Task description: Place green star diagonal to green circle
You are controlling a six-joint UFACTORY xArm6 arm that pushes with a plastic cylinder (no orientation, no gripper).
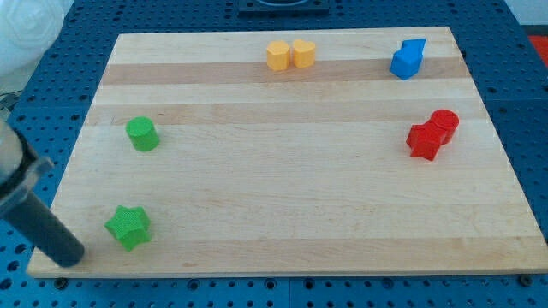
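The green star (128, 227) lies near the board's bottom left corner. The green circle (142, 133) stands above it, near the left edge, clearly apart from it. My dark rod comes in from the view's left, and my tip (71, 257) rests at the board's bottom left edge, a little to the left of and below the green star, not touching it.
Two yellow blocks (289, 54) sit together at the top middle of the wooden board (291, 171). Two blue blocks (408, 58) stand at the top right. Two red blocks (432, 133) sit together at the right.
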